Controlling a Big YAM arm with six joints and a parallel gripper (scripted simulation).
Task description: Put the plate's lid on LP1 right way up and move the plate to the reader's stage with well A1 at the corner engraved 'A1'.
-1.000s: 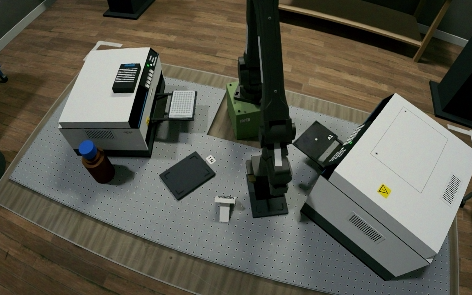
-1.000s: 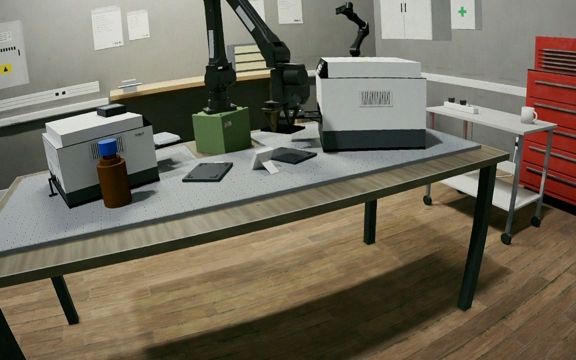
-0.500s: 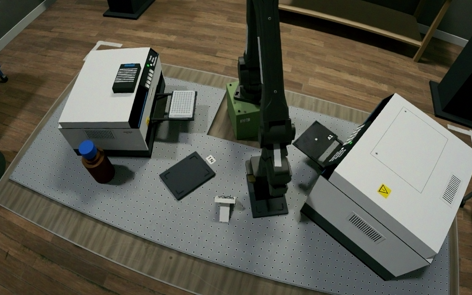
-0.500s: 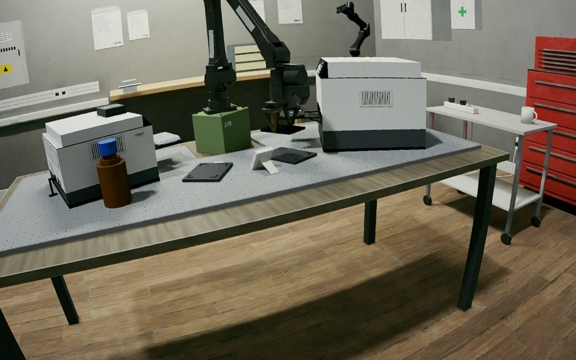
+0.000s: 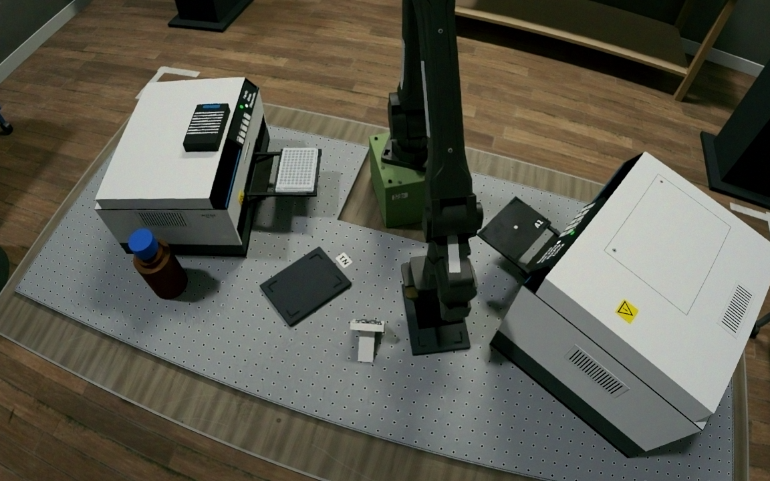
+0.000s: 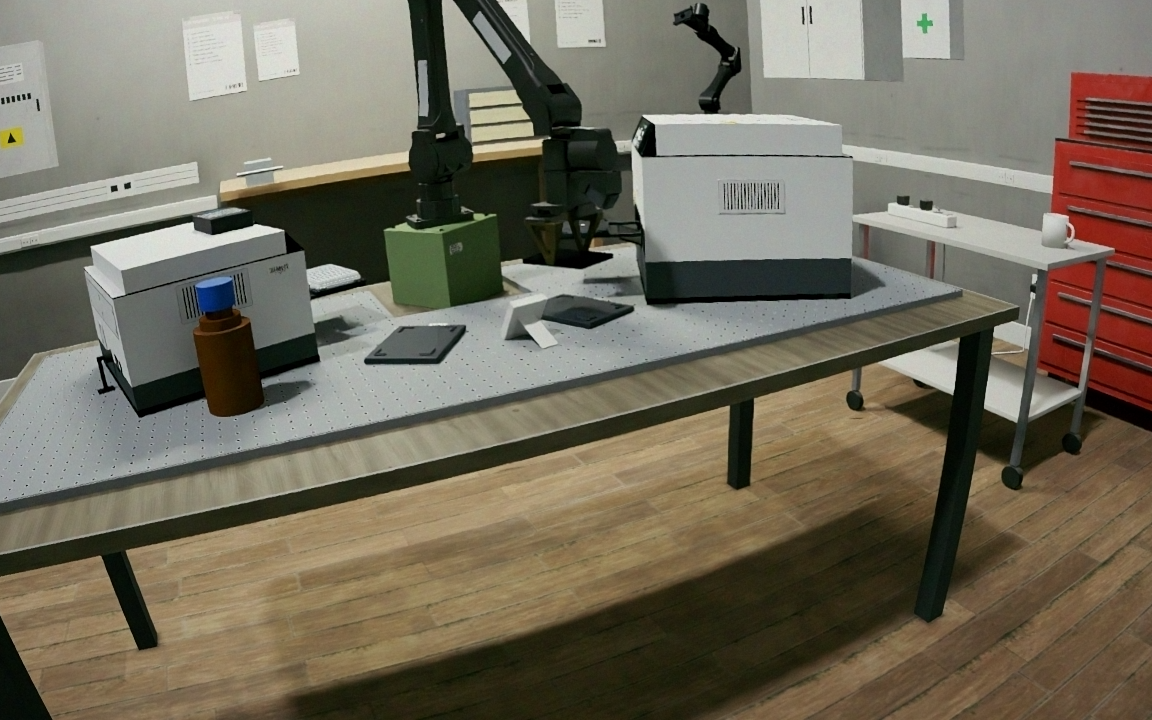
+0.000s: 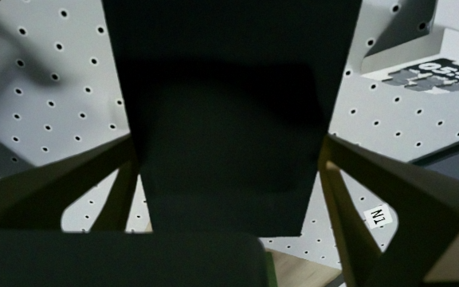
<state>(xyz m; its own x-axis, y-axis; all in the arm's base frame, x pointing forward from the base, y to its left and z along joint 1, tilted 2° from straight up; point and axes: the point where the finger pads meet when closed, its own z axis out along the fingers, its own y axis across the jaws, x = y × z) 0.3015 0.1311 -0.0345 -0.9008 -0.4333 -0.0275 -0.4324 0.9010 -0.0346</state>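
My gripper (image 6: 565, 245) (image 7: 229, 143) is shut on a dark, flat lid (image 7: 225, 191) (image 6: 567, 260), its fingertips at two opposite edges. The lid hangs level a little above LP1 (image 5: 440, 347) (image 6: 587, 310); a gap shows between them. Its upper face and labels are too dark to read, and it hides LP1 in the wrist view. The white plate (image 5: 297, 170) (image 6: 332, 275) sits uncovered, wells up, on the dispenser's stage (image 5: 265, 173). The reader's stage (image 5: 502, 228) is empty, its engraved A1 near the reader.
A small white display stand (image 5: 367, 342) (image 6: 524, 318) (image 7: 417, 53) is left of LP1. N1 (image 5: 305, 290) (image 6: 414, 344) lies farther left, empty. The capped brown bottle (image 5: 160, 274) (image 6: 229, 362) stands upright beside the dispenser (image 5: 178, 143) (image 6: 191, 259). The reader (image 5: 651, 274) (image 6: 741, 214) rises on the right.
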